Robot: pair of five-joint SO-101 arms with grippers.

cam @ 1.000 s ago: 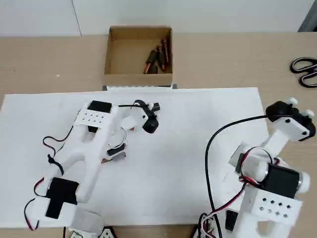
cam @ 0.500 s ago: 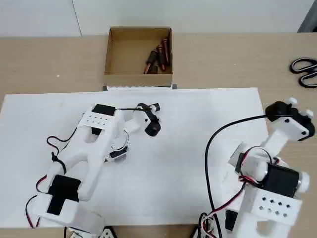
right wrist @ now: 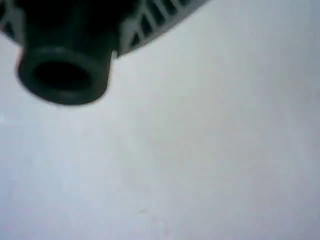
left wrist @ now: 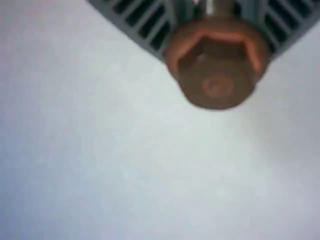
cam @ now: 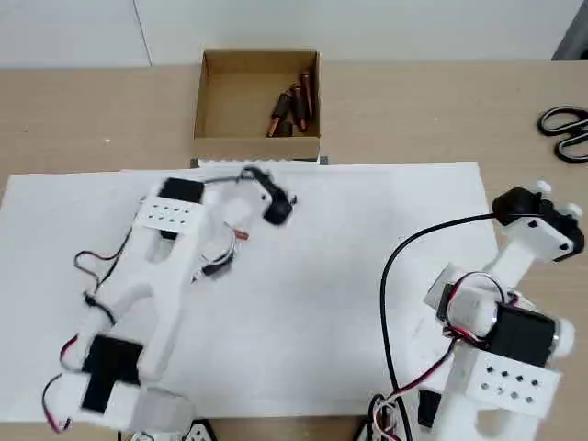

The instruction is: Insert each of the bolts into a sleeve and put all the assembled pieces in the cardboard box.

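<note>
A copper bolt (left wrist: 216, 70) shows its hex head end-on, and my left gripper (left wrist: 215, 22) is shut on it between grey ribbed fingers (left wrist: 140, 17). From above, the left arm (cam: 170, 248) leans over the white sheet, with another bolt's tip (cam: 241, 235) poking out beside the wrist. A black sleeve (right wrist: 62, 75), its open mouth facing the camera, is held by my shut right gripper (right wrist: 75, 20) just above the sheet. The right arm (cam: 501, 317) stands folded at the sheet's right edge. The cardboard box (cam: 230, 106) at the back holds several assembled pieces (cam: 292, 106).
A white paper sheet (cam: 331, 276) covers the table's middle between the arms. Black scissors (cam: 565, 122) lie at the far right on the wooden table. A black cable (cam: 404, 266) arcs from the right arm over the sheet.
The left arm's wrist has swung a little towards the box, carrying the bolt, and another bolt's copper tip now shows from above. The right arm has not moved.
</note>
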